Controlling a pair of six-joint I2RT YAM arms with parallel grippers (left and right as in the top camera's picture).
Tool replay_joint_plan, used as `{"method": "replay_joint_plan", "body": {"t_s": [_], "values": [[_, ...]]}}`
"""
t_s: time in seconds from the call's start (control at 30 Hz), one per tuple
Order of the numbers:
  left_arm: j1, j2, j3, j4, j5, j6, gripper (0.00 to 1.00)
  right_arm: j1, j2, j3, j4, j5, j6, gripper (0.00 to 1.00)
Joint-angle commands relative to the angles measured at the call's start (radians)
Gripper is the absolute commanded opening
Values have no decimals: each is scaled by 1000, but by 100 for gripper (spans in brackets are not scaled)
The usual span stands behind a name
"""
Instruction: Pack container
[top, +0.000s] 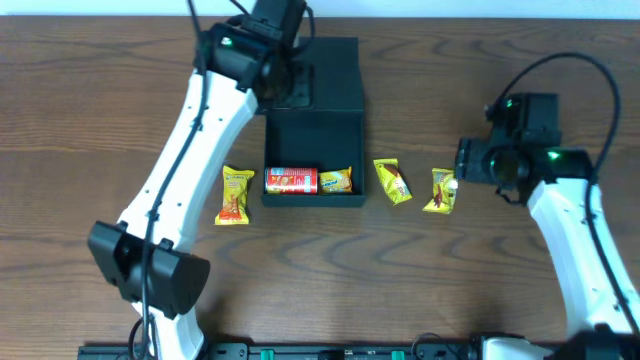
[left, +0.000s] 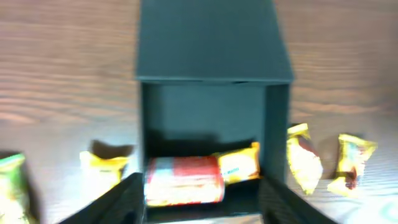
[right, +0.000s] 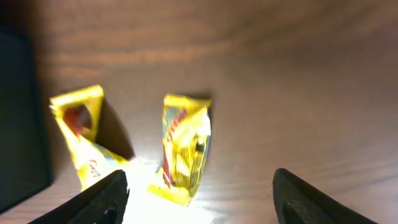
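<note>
right tool spread above a yellow packet, left tool spread over the open container

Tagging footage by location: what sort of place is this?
Likely a robot lab bench: left arm and right arm at a wooden table, the container and snack packets laid out.

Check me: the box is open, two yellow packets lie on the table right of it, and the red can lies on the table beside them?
No. The red can lies inside the container, as the overhead view shows. The rest stands.
</note>
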Motion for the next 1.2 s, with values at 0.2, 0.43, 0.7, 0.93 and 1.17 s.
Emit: {"method": "replay_joint_plan", "body": {"t_s": [0.2, 0.43, 0.7, 0.93, 1.17], "values": [[215, -37, 13, -186, -61, -23, 45, 8, 116, -29, 5, -17, 64, 72], [278, -269, -56, -286, -268, 3, 45, 13, 115, -29, 11, -16, 41, 77], [383, -813, -666, -39, -306, 49, 63, 14, 115, -29, 11, -17, 42, 76], [452, -894, -991, 126, -241, 72, 73, 65, 116, -29, 18, -16, 42, 77], [494, -617, -1001, 204, -231, 75, 80, 100, 116, -29, 28, -5, 42, 80]]}}
